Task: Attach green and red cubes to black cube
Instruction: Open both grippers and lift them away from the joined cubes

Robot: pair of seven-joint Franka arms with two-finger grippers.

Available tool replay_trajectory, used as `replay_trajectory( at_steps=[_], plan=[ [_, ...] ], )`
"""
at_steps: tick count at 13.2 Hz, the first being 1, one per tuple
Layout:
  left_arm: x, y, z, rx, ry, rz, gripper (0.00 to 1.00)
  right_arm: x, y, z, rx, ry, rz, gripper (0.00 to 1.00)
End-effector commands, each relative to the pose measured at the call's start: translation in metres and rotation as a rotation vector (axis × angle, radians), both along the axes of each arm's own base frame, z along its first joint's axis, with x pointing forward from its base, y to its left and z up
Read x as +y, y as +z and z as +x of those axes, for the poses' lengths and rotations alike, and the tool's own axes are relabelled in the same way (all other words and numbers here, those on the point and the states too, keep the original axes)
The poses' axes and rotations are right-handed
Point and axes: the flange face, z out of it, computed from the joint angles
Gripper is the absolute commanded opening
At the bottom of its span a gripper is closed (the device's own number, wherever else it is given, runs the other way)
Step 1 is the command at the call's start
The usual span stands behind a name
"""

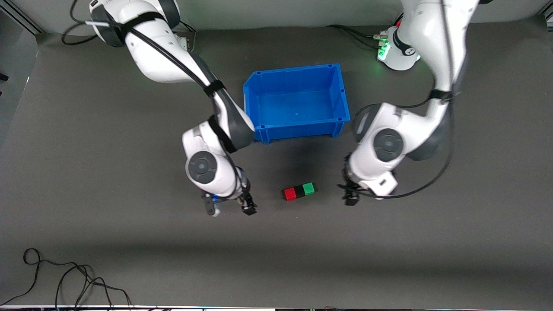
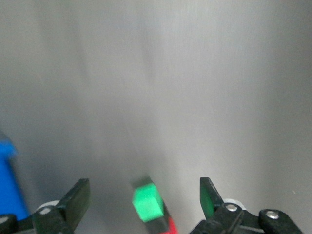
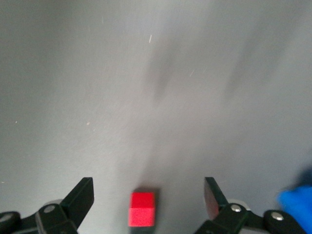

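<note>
The red cube [image 1: 290, 194], black cube [image 1: 299, 191] and green cube [image 1: 308, 188] sit joined in one row on the grey mat, black in the middle, nearer the front camera than the blue bin. My left gripper [image 1: 351, 198] is open and empty beside the row's green end. Its wrist view shows my left gripper [image 2: 144, 194] with the green cube [image 2: 147, 204] between the spread fingers, apart from both. My right gripper [image 1: 230, 211] is open and empty off the red end. Its wrist view shows my right gripper [image 3: 147, 192] with the red cube [image 3: 143, 209] between the spread fingers, untouched.
An empty blue bin [image 1: 293, 71] stands between the two arms, farther from the front camera than the cubes; its edge also shows in the left wrist view [image 2: 7, 185] and the right wrist view [image 3: 297, 204]. Loose black cables [image 1: 65, 280] lie at the mat's front corner.
</note>
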Motion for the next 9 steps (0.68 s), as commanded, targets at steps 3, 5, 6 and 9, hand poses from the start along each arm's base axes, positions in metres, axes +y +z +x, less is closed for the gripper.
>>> replay_trajectory(
  at_steps=[3, 5, 6, 9],
  plan=[
    [0.107, 0.04, -0.008, 0.018, -0.281, 0.007, 1.0, -0.081, 0.093, -0.031, 0.012, 0.171, 0.0, 1.0],
    [0.156, 0.077, -0.013, -0.009, -0.39, 0.004, 1.0, -0.116, 0.125, -0.046, -0.001, 0.246, 0.021, 1.0],
    [0.18, 0.097, -0.014, -0.029, -0.428, 0.022, 1.0, -0.133, 0.142, -0.052, -0.01, 0.304, 0.015, 1.0],
    [0.239, 0.141, -0.025, -0.028, -0.579, 0.028, 1.0, -0.173, 0.196, -0.066, -0.034, 0.456, -0.053, 1.0]
  ],
)
